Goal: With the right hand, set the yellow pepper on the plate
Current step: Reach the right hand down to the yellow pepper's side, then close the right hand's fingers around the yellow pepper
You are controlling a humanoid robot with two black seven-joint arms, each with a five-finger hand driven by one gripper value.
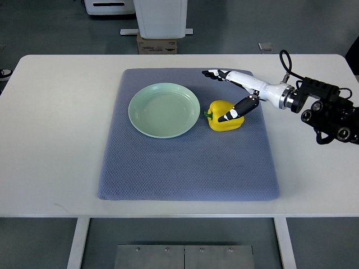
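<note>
mat: I see a grey-blue quilted fabric mat (185, 174) spread on the white table (50, 140); using it as my reference for everything below.
plate: round pale green plate (164, 110), bare, on the mat's upper-left part, well inside its edges.
pepper: glossy yellow bell pepper (221, 112) with green stem sits on the mat just right of the plate, stem pointing at the plate rim; I can't tell if it touches the rim. Not on the plate.
right hand: white-and-black robot right hand (235, 92) comes in over the mat's upper-right corner, arm from the right edge. Fingers spread: the long ones reach out straight toward the mat's top edge, above the pepper and clear of it. The thumb (238, 109) angles down and lies across the pepper's right face. From what I see it's a wide-open span with only the thumb at the pepper, nothing closed around it.
pepper vs hand: pepper lies below the outstretched fingers, against the thumb side.
wrist: black camera cluster (331, 112) off the mat's right edge, over bare table.
</note>
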